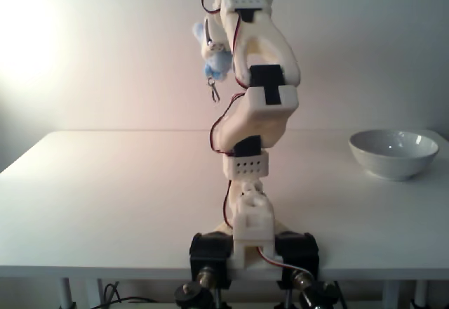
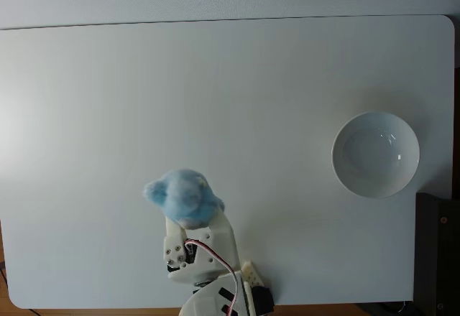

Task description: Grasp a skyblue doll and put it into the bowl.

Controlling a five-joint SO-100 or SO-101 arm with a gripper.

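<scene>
White bench [image 2: 108, 100] is seen from above and from the front. High above it, the doll [image 2: 184, 197] is held in the jaws, clasp [image 1: 214, 93] dangling. Well to the right in both fixed views, the bowl [image 2: 375, 179] is seen standing.

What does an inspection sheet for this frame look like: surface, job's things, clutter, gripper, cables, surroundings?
Surface: white table, bare apart from the bowl and the arm's base.
Job's things: blue doll held up in the air, off the table, its metal clasp dangling below; white bowl standing empty at the right in both fixed views.
Clutter: nothing seen.
Gripper: gripper shut on the doll, high above the table and well left of the bowl in the top-down fixed view.
Cables: red, black and white wires run along the arm; dark cables hang below the table's front edge.
Surroundings: plain pale wall behind; a dark object beside the table's right edge.
</scene>
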